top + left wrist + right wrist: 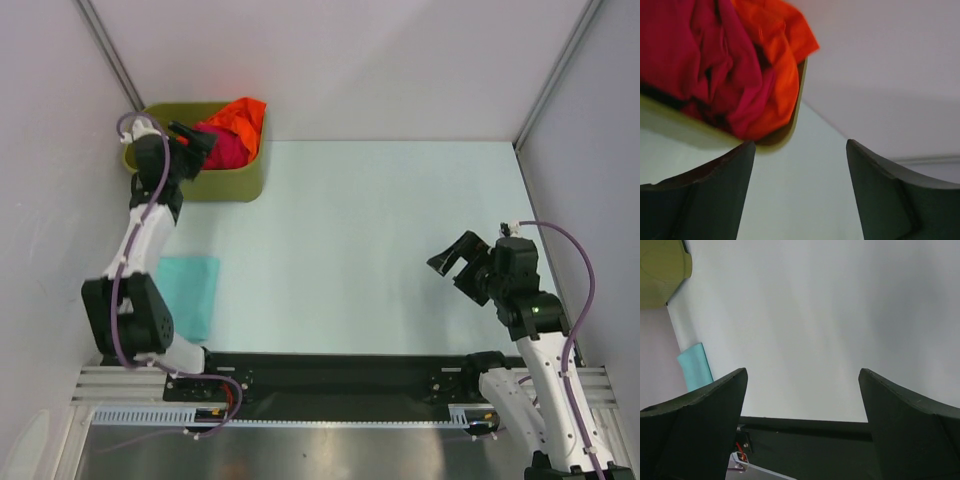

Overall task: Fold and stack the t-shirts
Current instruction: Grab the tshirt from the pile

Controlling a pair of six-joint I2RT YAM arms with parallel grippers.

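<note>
Crimson t-shirt [229, 152], bunched with the orange t-shirt [246, 117] in the olive tub [226, 187] at the worktop's [380, 230] far-left corner, lies just ahead of my left jaws, spread and empty, while my right jaws, spread too, hang well apart at the near right.

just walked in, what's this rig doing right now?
Shirt folding, with a pick coming up. The left gripper is at the olive tub in the far left corner, jaws open with nothing between them. A crimson shirt and an orange shirt lie crumpled in the tub. One pale teal shirt lies folded on the table beside the left arm's base. The right gripper hovers over the table's right side, jaws open, holding nothing.
</note>
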